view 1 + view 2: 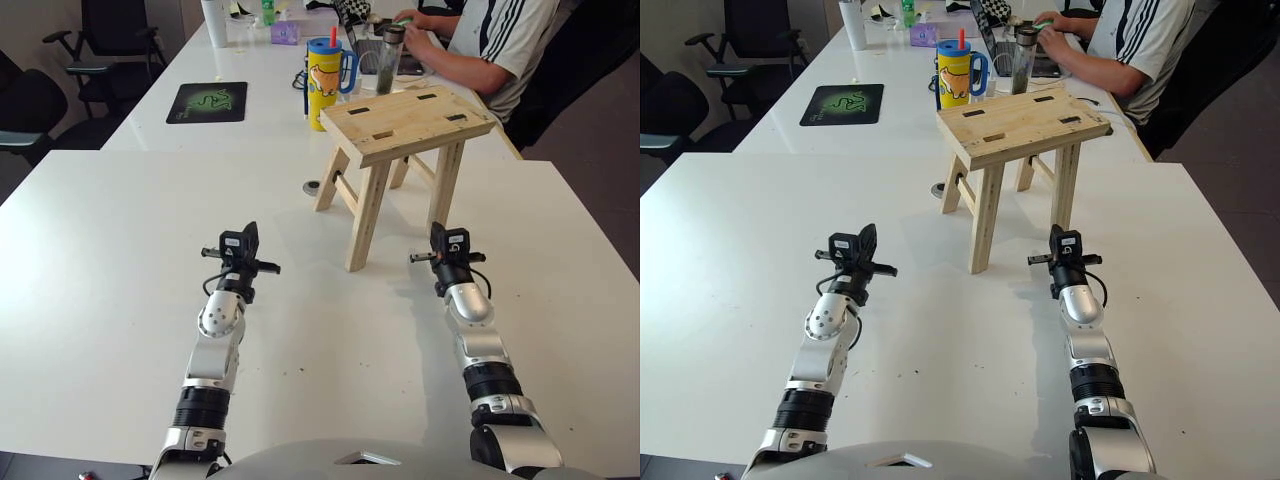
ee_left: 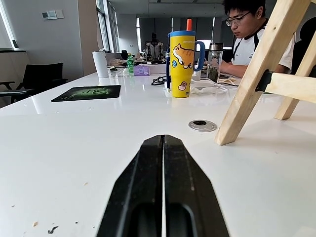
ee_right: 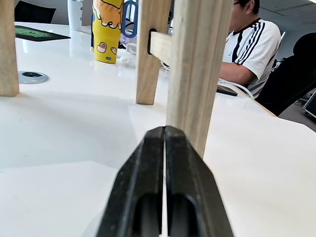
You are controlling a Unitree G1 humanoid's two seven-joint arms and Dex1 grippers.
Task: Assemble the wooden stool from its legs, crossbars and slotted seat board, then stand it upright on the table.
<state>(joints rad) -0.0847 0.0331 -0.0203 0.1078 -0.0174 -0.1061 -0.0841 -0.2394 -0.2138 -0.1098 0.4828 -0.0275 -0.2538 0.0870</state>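
Stool (image 1: 1025, 120) stands upright on worktop (image 1: 120, 250). I read it as fully assembled: slotted seat board (image 1: 410, 118) on legs, crossbar (image 2: 291, 85) seated between them.

Left end effector (image 1: 249, 232): fingers pressed together, empty, low over worktop, well left of stool.

Right end effector (image 1: 441, 233): fingers likewise together, empty, just before near right leg (image 1: 445, 185).

Handling, my estimate:
- Rigid.
- Moderately light.
- Raw wood gives good friction.
- Joints possibly loose.

If repositioning needed, I would grip legs low or crossbar, using both arms, and avoid lifting by seat board.
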